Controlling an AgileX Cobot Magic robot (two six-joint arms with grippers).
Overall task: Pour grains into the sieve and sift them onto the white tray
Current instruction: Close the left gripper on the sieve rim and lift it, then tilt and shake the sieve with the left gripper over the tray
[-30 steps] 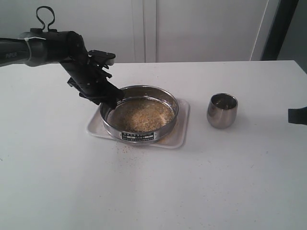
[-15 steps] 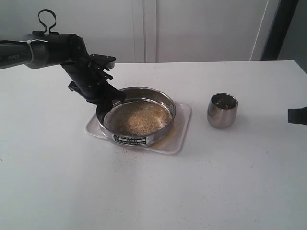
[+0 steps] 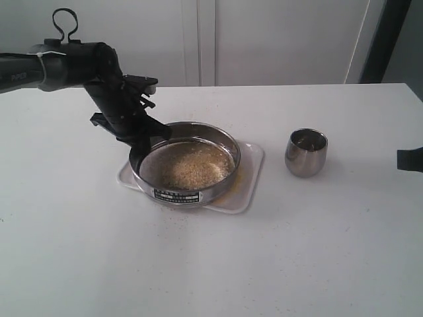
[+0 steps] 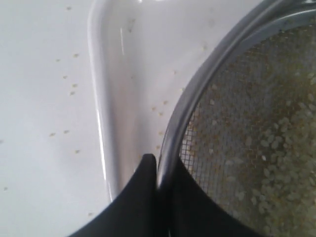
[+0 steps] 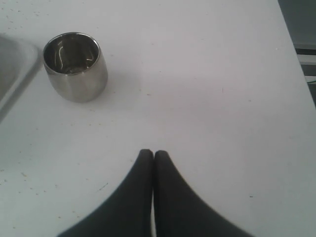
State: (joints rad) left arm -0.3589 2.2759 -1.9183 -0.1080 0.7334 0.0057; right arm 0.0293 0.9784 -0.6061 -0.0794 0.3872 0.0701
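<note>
The round steel sieve (image 3: pixel 186 164) sits over the white tray (image 3: pixel 250 183), shifted toward the tray's left end and overhanging it. Yellow and pale grains (image 3: pixel 189 165) cover its mesh. My left gripper (image 3: pixel 147 139) is shut on the sieve's left rim; in the left wrist view one dark finger lies outside the rim (image 4: pixel 180 133) and one inside over the mesh, with the gripper (image 4: pixel 159 165) pinching the steel wall. A thin layer of sifted grains lies on the tray's right part. My right gripper (image 5: pixel 151 154) hangs shut over bare table with nothing in it.
A small rounded steel cup (image 3: pixel 306 152) stands upright on the table to the right of the tray, also seen as the cup (image 5: pixel 75 66) in the right wrist view. Scattered grains dot the table (image 4: pixel 59 98) around the tray's left edge. The right arm's tip (image 3: pixel 410 160) shows at the right border.
My left gripper has closed on the sieve's rim and nudged the sieve slightly to the left over the tray. The right gripper and the cup have stayed still.
</note>
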